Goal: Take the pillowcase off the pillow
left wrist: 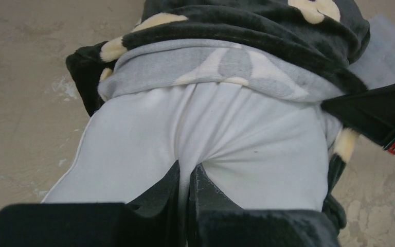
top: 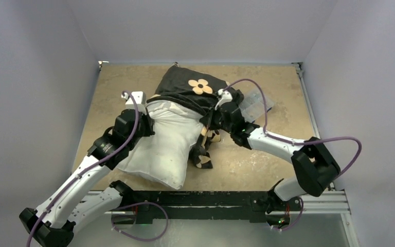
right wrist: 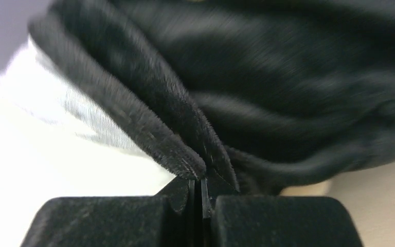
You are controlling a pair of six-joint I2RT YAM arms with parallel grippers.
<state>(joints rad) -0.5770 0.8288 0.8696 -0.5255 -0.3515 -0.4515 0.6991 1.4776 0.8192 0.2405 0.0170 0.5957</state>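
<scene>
The white pillow (top: 164, 149) lies on the table with its near half bare. The black pillowcase (top: 185, 87) with a tan flower covers its far half, bunched back, and a loose part hangs down the right side. My left gripper (top: 146, 123) is shut on a pinched fold of the pillow (left wrist: 236, 134) at its left edge, jaw tips (left wrist: 190, 172) pressed on white cloth. The grey lining (left wrist: 185, 67) shows at the pillowcase's rolled rim (left wrist: 247, 25). My right gripper (top: 211, 121) is shut on the pillowcase's black plush edge (right wrist: 288, 92), tips (right wrist: 198, 182) at the fold, with the pillow (right wrist: 41, 164) beside it.
A clear plastic box (top: 254, 103) lies behind my right wrist at the back right. The tan table (top: 267, 159) is walled in white on three sides. A black rail (top: 211, 198) runs along the near edge. My right arm (left wrist: 385, 116) shows at the left wrist view's right edge.
</scene>
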